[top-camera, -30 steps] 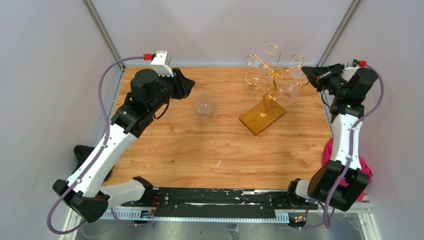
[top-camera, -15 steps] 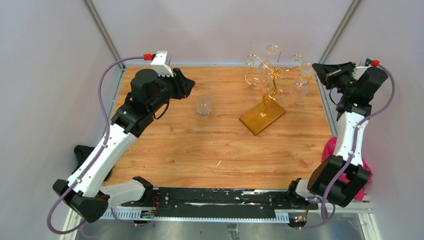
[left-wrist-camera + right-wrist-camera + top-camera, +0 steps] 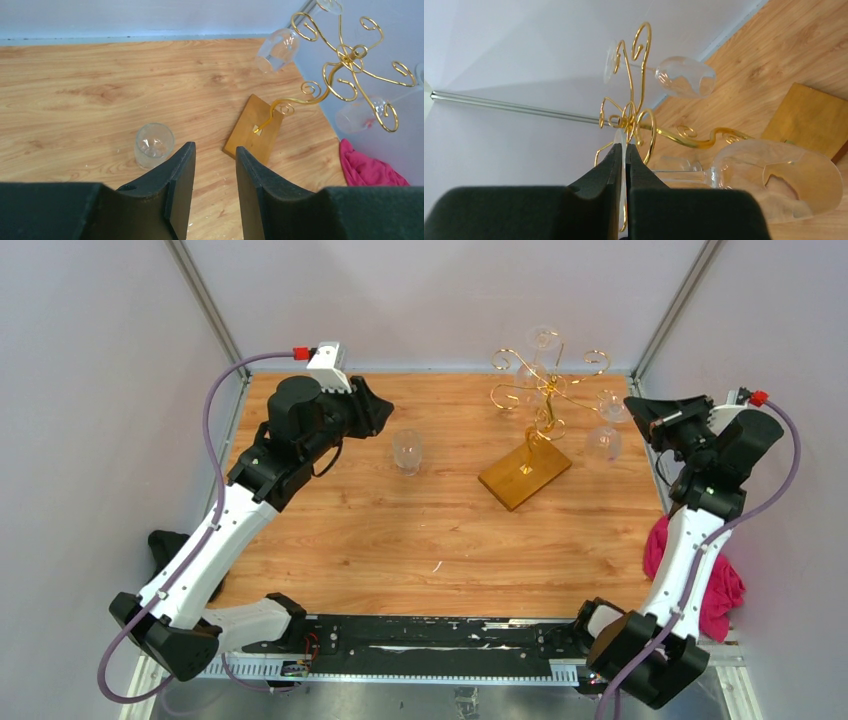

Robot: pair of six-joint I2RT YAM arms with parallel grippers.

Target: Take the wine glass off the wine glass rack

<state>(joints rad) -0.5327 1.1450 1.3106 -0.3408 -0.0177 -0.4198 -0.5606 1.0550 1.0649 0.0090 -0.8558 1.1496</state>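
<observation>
Clear wine glass hung pinched by its foot in my right gripper, upper right of the overhead frame, just beside the gold wine glass rack; withdrawal step, and next I judged: carry clear, set down gently.

Setting: robot lab test cell, not a home or shop.
Enclosure: plain pale wall panels on three sides, bare metal corner posts at the back.
Bench: wood-grain table over a sheet-metal surface.
Rig: left arm and right arm, black and white, bolted to a black mounting rail at the near edge.
Wiring: exposed purple cable looping to the wrist.
Props: gold wine glass rack on the wood; pink cloth at the right edge.
</observation>
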